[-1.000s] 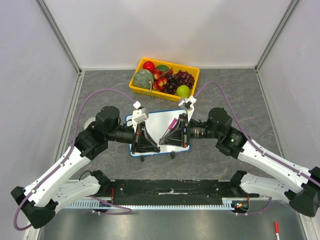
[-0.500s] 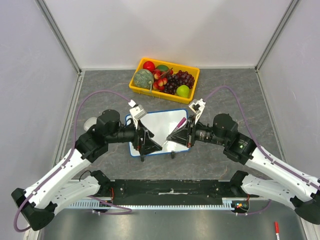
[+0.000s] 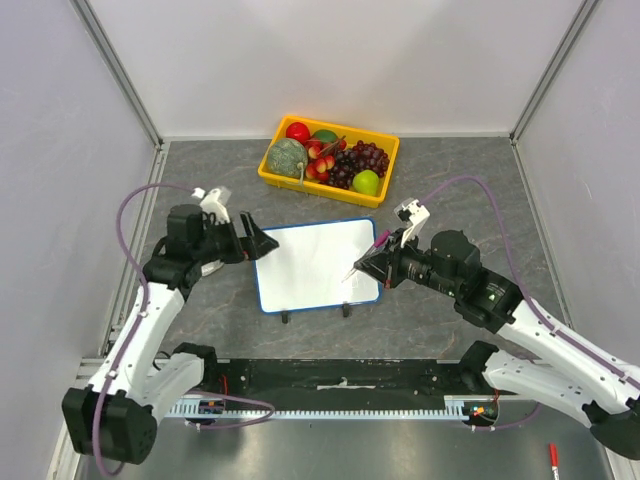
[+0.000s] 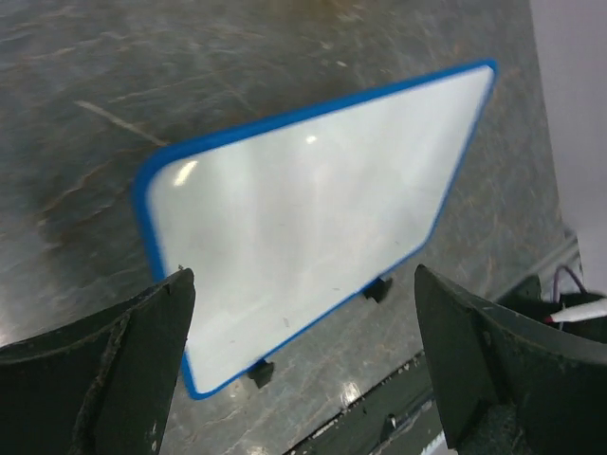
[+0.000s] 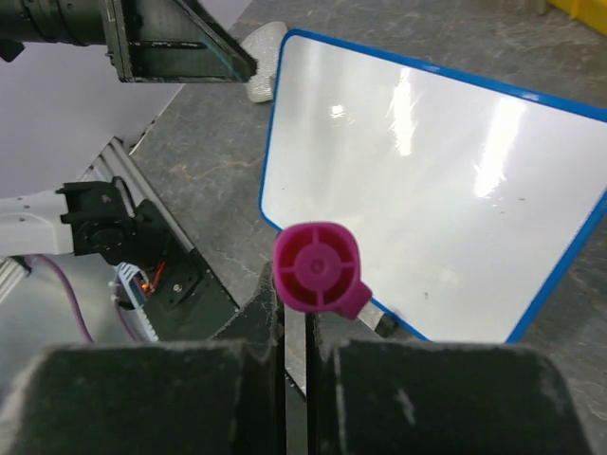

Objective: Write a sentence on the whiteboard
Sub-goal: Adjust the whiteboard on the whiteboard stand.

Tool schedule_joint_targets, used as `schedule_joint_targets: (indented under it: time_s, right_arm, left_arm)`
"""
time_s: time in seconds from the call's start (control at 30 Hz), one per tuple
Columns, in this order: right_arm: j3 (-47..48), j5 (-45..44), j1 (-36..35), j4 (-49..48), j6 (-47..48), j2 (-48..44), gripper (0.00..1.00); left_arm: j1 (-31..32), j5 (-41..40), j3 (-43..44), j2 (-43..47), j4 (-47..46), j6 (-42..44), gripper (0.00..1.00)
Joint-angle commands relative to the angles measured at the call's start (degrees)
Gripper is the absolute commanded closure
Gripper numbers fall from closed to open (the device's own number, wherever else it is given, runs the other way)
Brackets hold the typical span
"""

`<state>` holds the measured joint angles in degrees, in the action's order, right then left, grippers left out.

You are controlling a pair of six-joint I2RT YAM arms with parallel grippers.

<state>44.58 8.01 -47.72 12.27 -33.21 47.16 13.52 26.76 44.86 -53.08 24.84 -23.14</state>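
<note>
Whiteboard [image 3: 315,265] lies blank between my arms, no word yet written. My right gripper [image 3: 373,264] pinches the magenta marker [image 3: 367,254] at its right edge; my left gripper [image 3: 257,240] gapes empty beside its left edge. Next, I judge, the tip must touch down upper-left.

Grey veined stone-look tabletop [image 3: 450,155], matte, faint sheen in left wrist view. Plain pale back wall [image 3: 330,60], left wall [image 3: 50,200], right wall [image 3: 600,200] closing three sides. Aluminium posts [image 3: 118,75] slanting up from rear corners. Black rail [image 3: 340,375] along near edge, brushed metal ledge [image 3: 350,450] beyond. Soft, even light, weak shadows.
</note>
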Motion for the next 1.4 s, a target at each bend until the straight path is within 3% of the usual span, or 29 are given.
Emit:
schedule_joint_targets:
  time_s: [0.0, 0.13, 0.27, 0.5, 0.6, 0.77, 0.83, 1.03, 1.17, 1.37]
  right_arm:
    - [0.51, -0.2, 3.07, -0.06, 3.5, -0.49, 1.0]
    - [0.77, 4.98, 6.76, -1.54, 4.56, 1.79, 1.0]
    - [-0.01, 14.55, 11.32, -7.24, 2.72, 3.99, 1.0]
    - [-1.16, 30.73, 18.1, -21.31, -4.4, 7.95, 1.0]
    - [-0.54, 32.5, 18.72, -22.2, -4.67, 8.83, 1.0]
    - [-0.72, 33.91, 18.98, -22.64, -4.76, 9.44, 1.0]
    - [-0.72, 34.26, 19.07, -22.56, -4.84, 9.27, 1.0]
    - [-0.81, 34.18, 19.16, -22.56, -5.2, 8.74, 1.0]
    - [-0.98, 34.18, 19.16, -22.56, -5.02, 8.74, 1.0]
    - [-1.33, 34.18, 19.16, -22.56, -5.02, 8.83, 1.0]
  left_arm:
    - [-11.12, 4.78, -3.63, 1.49, 0.3, -2.88, 0.0]
    - [-20.62, 9.61, -7.59, 2.63, -3.12, -4.54, 0.0]
    - [-24.5, 12.78, -11.28, 3.24, -8.13, -6.83, 0.0]
    - [-24.42, 20.34, -19.63, 0.53, -27.0, -11.4, 0.03]
    - [-23.46, 22.27, -22.53, -1.49, -34.48, -13.07, 0.04]
    - [-16.52, 20.79, -23.15, -7.99, -42.14, -11.59, 0.1]
    - [-14.49, 20.52, -23.15, -10.54, -44.25, -10.88, 0.15]
    - [-12.12, 21.22, -27.1, -11.09, -49.01, -10.97, 0.47]
    - [-11.06, 20.17, -32.19, -7.4, -49.36, -11.67, 0.96]
    - [-7.64, 18.77, -37.56, 0.59, -48.4, -13.08, 0.98]
